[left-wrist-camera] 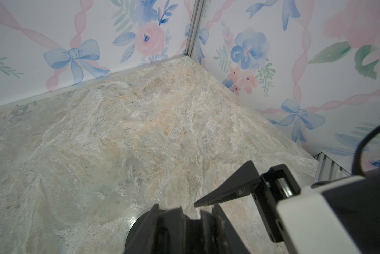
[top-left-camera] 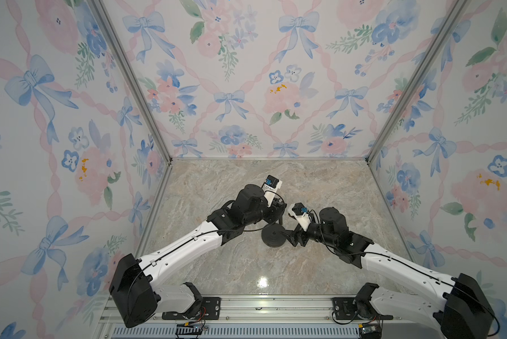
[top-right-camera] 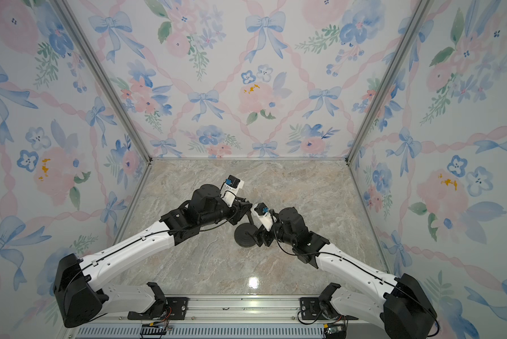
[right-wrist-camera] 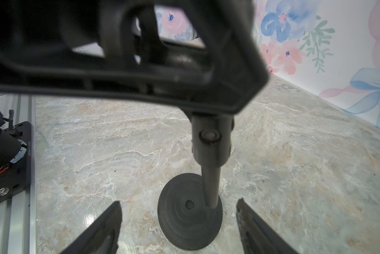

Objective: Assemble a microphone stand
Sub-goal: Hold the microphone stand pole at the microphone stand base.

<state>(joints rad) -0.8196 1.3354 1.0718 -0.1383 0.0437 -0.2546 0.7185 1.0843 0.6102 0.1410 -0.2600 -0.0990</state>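
1. The round flat matte-black disc base lies flat on the marble-patterned desk; both top views show it between the two arms.
2. The thin matte-black rod with the clip-like head stands almost upright over the disc base. Its lower end hangs in the air above the disc, just beside the small centre hole, not inside it.
3. The left gripper hangs above the disc base, its jaws pinching the rod's clip head and carrying the rod.
4. The right gripper hovers by the disc base with its jaws spread. Both fingers point towards the disc from its right side, and neither appears to touch it.
5. Judged done: both parts are brought close together and the rod is held upright.
6. Judged left: shift the rod tip across and down into the hole and seat it. The disc probably needs steadying while that happens, so the joining step looks unfinished.
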